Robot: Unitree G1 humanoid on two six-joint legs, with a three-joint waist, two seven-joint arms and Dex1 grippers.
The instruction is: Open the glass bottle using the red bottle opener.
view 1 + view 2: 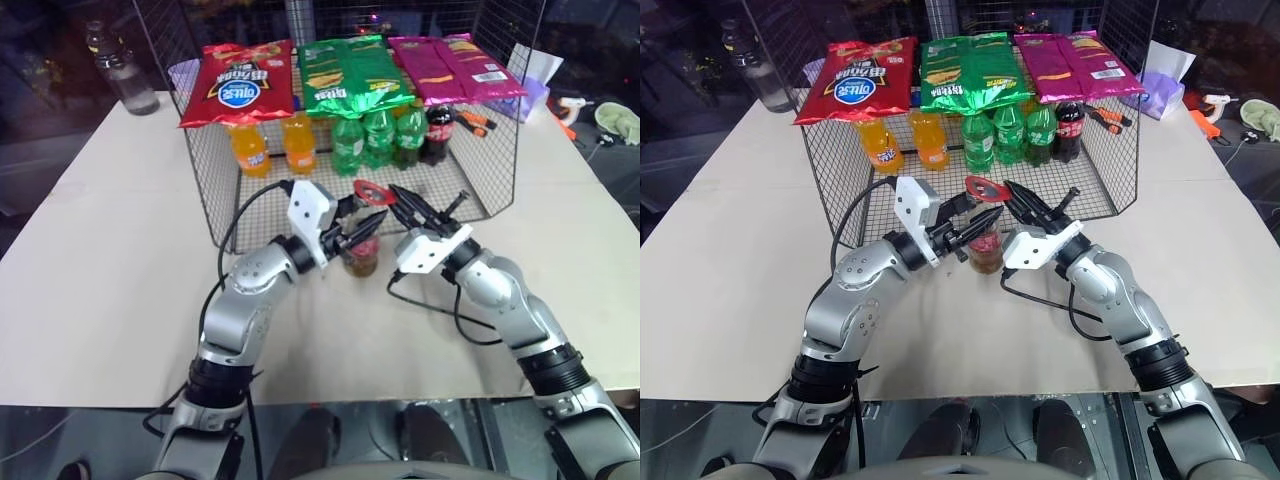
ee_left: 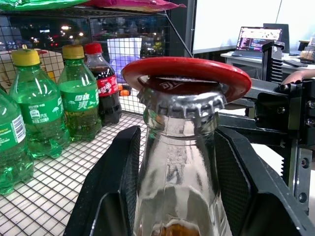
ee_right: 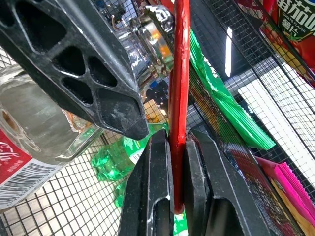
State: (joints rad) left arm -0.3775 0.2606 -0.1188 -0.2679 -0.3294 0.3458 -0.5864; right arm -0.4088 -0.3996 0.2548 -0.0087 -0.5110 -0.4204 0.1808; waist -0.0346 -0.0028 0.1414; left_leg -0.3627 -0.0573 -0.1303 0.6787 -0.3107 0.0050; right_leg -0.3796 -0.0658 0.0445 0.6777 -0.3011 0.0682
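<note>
From my seat, the left gripper (image 1: 352, 228) pinches the glass bottle (image 2: 179, 162) by its neck, in front of the mesh rack (image 1: 215, 190). My right gripper (image 3: 178, 147) is clamped on the red bottle opener (image 2: 187, 73), whose loop sits over the crown cap (image 2: 182, 105). Open table (image 1: 100, 270) on both sides.

Opener pinched edge-on
The right gripper (image 3: 177, 162) clamps the red bottle opener (image 3: 179, 98) (thin, edge-on) beside the glass bottle (image 3: 44, 123).
</note>
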